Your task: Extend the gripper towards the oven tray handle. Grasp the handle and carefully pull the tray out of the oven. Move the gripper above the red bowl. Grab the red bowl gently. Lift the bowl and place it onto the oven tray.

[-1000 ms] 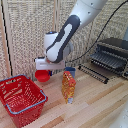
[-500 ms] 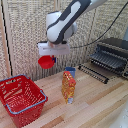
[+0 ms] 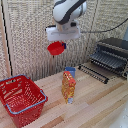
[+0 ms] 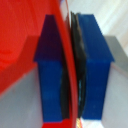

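My gripper (image 3: 58,42) hangs high above the wooden table, shut on the rim of the red bowl (image 3: 56,48), which dangles tilted below it. In the wrist view the two dark blue fingers (image 4: 50,75) pinch the thin red bowl (image 4: 25,45) wall between their pads. The black and silver oven (image 3: 114,52) stands at the exterior view's right with its door down. The tray (image 3: 107,60), a dark wire rack, is pulled partly out over the open door. The bowl is well to the left of the tray and higher than it.
A large red plastic basket (image 3: 21,97) sits at the exterior view's lower left. An orange and blue snack box (image 3: 69,86) stands upright mid-table, below and slightly right of the bowl. The oven door's long bar (image 3: 92,73) juts toward the table's middle.
The arm has lifted the red bowl from near the table to well above it and carried it toward the exterior view's right, closer to the oven.
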Tool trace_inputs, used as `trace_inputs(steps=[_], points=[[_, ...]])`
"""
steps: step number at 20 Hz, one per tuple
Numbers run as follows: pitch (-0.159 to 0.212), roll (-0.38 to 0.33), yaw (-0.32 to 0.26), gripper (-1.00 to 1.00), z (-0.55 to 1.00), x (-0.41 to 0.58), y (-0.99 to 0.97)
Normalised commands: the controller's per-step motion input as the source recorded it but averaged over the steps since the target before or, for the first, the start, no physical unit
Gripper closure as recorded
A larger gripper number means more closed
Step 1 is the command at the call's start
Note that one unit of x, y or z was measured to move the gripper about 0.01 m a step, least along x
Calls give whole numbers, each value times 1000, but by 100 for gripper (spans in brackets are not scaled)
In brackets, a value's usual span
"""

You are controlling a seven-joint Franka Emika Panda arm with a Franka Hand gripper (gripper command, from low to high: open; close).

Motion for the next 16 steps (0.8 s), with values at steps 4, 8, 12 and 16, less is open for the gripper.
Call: trace_inputs(steps=[4,8,12,16], points=[[73,2,-220,100,555,0,-578],[31,6,-275,100,436,0,-448],[42,14,-278,100,418,-48,-443],[31,5,-267,100,319,-73,-489]])
